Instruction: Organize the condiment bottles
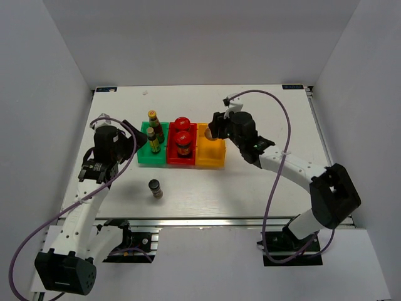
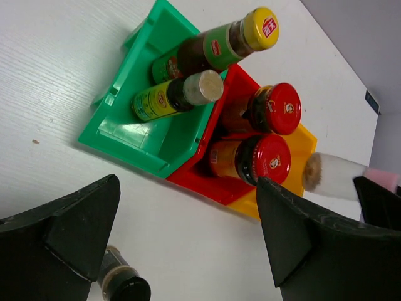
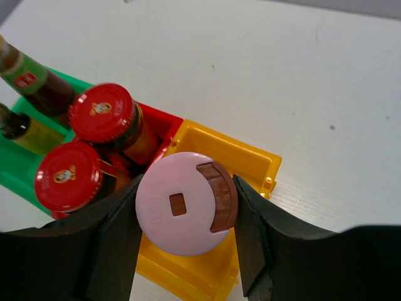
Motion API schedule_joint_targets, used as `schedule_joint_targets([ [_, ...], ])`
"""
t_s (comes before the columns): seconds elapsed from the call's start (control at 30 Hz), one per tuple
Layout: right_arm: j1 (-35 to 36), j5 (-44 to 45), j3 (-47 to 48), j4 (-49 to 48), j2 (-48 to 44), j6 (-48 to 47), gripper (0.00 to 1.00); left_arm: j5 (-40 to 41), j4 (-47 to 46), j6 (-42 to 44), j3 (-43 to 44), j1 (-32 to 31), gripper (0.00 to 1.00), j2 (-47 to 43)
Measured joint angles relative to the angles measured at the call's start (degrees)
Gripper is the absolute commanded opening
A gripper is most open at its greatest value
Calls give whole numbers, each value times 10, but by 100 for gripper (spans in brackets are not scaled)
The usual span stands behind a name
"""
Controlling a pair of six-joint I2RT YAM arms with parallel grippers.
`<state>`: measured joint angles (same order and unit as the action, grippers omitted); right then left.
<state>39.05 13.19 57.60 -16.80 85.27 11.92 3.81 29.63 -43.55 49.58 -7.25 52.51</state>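
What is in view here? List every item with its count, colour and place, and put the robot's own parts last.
table: one, white, under everything
green bin: one, left of the row
red bin: one, middle of the row
orange bin: one, right of the row
tall bottle: one, dark with a yellow cap, in the green bin
small bottle: one, yellow label, in the green bin
jars: two, dark with red lids, in the red bin
pink shaker: one, over the orange bin, held
dark shaker: one, upright on the table, in front of the bins
left gripper: open, holding nothing
right gripper: shut on the pink shaker
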Motion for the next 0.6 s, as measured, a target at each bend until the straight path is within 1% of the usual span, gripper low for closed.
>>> schedule_joint_targets([
  [0.1,-5,-3,5,3,42,0,20,-11,3,2,-4,0,98,0],
  [0.27,-9,4,43,6,126,-3,20,-16,22,6,-5,0,98,-3],
  [0.43,-10,18,49,3,165,-3,29,-19,59,21,-14,0,98,-5],
  [0.5,-10,20,51,1,177,-4,31,-24,72,28,-24,0,98,-5],
  [0.57,-10,20,59,1,190,-3,34,-27,85,34,-36,0,98,-5],
  [0.6,-10,19,64,0,198,-3,45,-28,91,38,-42,-1,98,-4],
])
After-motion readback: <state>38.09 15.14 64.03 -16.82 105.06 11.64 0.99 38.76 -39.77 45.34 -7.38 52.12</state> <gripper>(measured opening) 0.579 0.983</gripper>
